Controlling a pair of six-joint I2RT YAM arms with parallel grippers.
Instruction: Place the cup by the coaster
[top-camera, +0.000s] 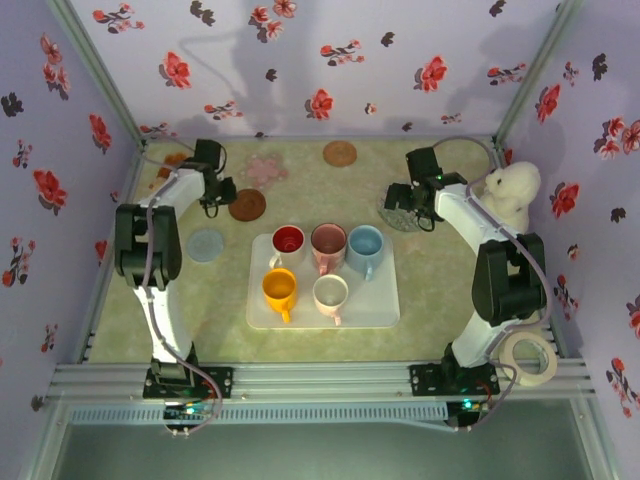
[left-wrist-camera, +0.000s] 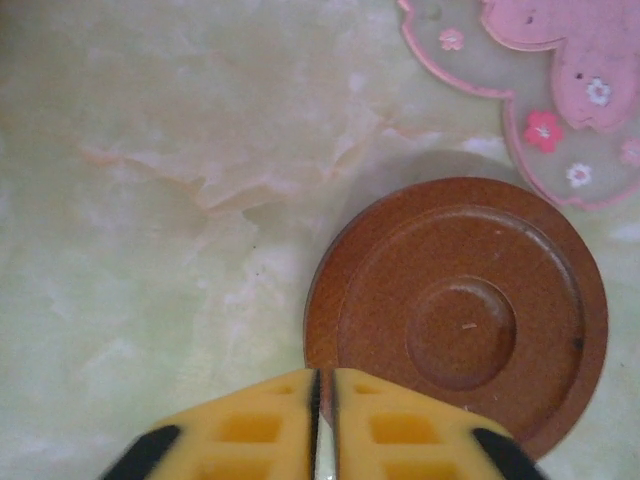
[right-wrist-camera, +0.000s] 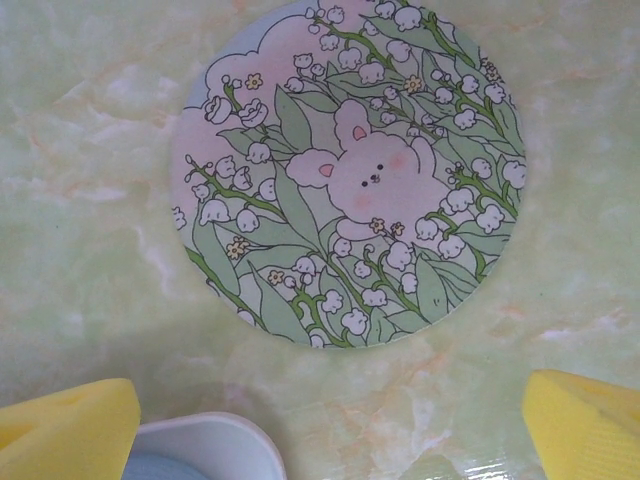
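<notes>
Several cups stand on a white tray (top-camera: 385, 310): red (top-camera: 288, 240), pink (top-camera: 328, 243), blue (top-camera: 365, 245), yellow (top-camera: 279, 288) and cream (top-camera: 330, 292). My left gripper (top-camera: 217, 192) hangs at the left edge of a brown coaster (top-camera: 247, 205). In the left wrist view its yellow fingers (left-wrist-camera: 400, 425) are pressed together over the near rim of that brown coaster (left-wrist-camera: 460, 320), and the left gripper (left-wrist-camera: 325, 400) is shut with nothing visibly held. My right gripper (top-camera: 418, 207) is open above a round bunny-and-flowers coaster (right-wrist-camera: 350, 175), and nothing sits in the right gripper (right-wrist-camera: 325, 435).
A pink flower-shaped coaster (left-wrist-camera: 560, 70) lies beyond the brown one. A blue-grey coaster (top-camera: 206, 245) and another brown coaster (top-camera: 339, 153) lie on the table. The tray's rounded corner (right-wrist-camera: 215, 430) is near my right fingers. A white plush toy (top-camera: 512, 190) sits at right, and a tape roll (top-camera: 528, 358) below it.
</notes>
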